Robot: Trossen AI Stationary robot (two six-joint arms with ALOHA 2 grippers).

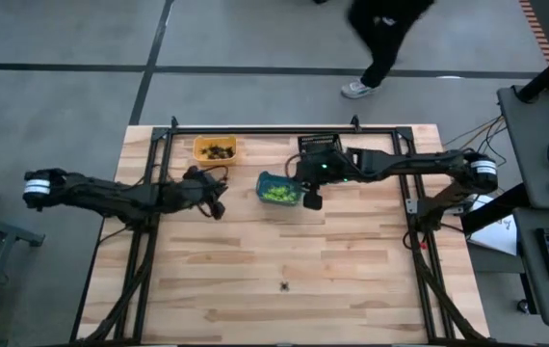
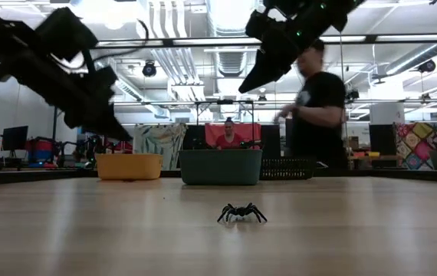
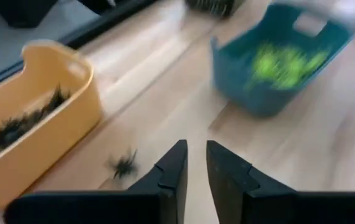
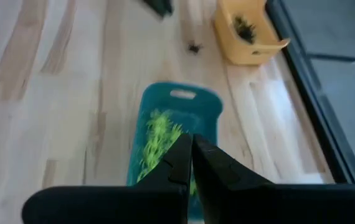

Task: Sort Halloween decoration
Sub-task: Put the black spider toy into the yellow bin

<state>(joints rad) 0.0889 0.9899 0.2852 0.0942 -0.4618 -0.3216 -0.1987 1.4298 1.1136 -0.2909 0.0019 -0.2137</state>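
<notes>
Our left gripper (image 3: 193,163) hangs empty, fingers narrowly parted, near a black spider (image 3: 124,164) lying just outside the orange bin (image 3: 34,134). We should open wider, centre on it, then lift it over the rim. Our right gripper (image 4: 192,154) is closed and empty above the teal bin (image 4: 208,112) of green spiders (image 4: 156,140); another black spider (image 1: 284,285) sits alone on open table (image 1: 352,280).

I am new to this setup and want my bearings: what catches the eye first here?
A teal bin full of lime green trinkets sits mid-table under the shut right gripper. Left of it, an orange bin holds dark spiders, with the left gripper nearby. One black spider lies alone toward the table's near edge.
</notes>
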